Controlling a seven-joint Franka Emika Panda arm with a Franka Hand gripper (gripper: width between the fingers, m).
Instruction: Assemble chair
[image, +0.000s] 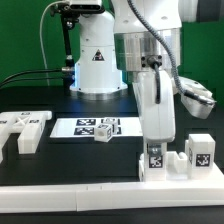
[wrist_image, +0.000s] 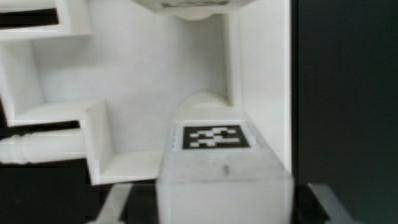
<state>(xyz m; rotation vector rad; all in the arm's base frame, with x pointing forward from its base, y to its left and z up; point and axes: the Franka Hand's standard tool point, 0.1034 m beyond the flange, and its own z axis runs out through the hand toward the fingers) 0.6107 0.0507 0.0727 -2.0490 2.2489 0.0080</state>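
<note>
My gripper (image: 157, 135) hangs over the exterior view's right side, shut on an upright white chair piece (image: 155, 158) with a marker tag on its face. In the wrist view the same tagged piece (wrist_image: 215, 150) fills the gap of the gripper (wrist_image: 217, 203), with a finger (wrist_image: 118, 205) pressed on each side. The piece's lower end sits at a larger white chair assembly (wrist_image: 125, 90) beside the front rail. Another tagged white block (image: 198, 151) stands just to the exterior view's right of it. More chair pieces (image: 25, 130) lie at the exterior view's left.
The marker board (image: 80, 128) lies in the middle of the black table, with a small white piece (image: 103, 136) on it. A long white border rail (image: 70, 190) runs along the front. The robot's base (image: 95, 60) stands behind.
</note>
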